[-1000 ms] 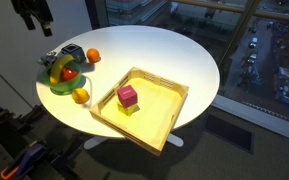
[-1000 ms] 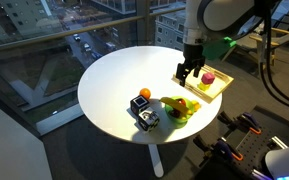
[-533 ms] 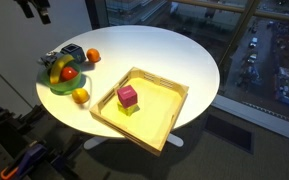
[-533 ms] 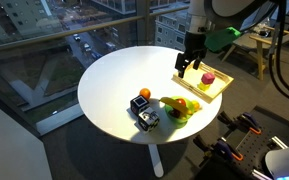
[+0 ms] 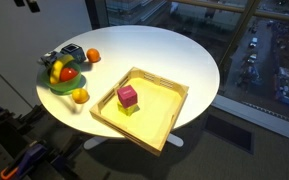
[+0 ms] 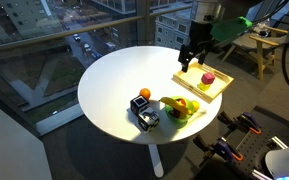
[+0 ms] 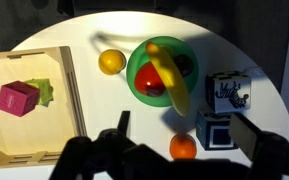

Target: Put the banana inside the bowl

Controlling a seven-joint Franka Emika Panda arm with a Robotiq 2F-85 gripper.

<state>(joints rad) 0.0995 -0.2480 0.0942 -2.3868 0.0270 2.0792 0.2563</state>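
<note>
Lying across the green bowl, from its center toward five o'clock, the banana looks light, soft, easily bruised; grasp mid-length. The gripper hangs wide open, empty.

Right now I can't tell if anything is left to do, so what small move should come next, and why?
Probably none toward the fruit: keep the gripper open and high. In the wrist view the banana already lies across the green bowl, over a red item. The open gripper holds nothing and hangs well above the white table.
</note>
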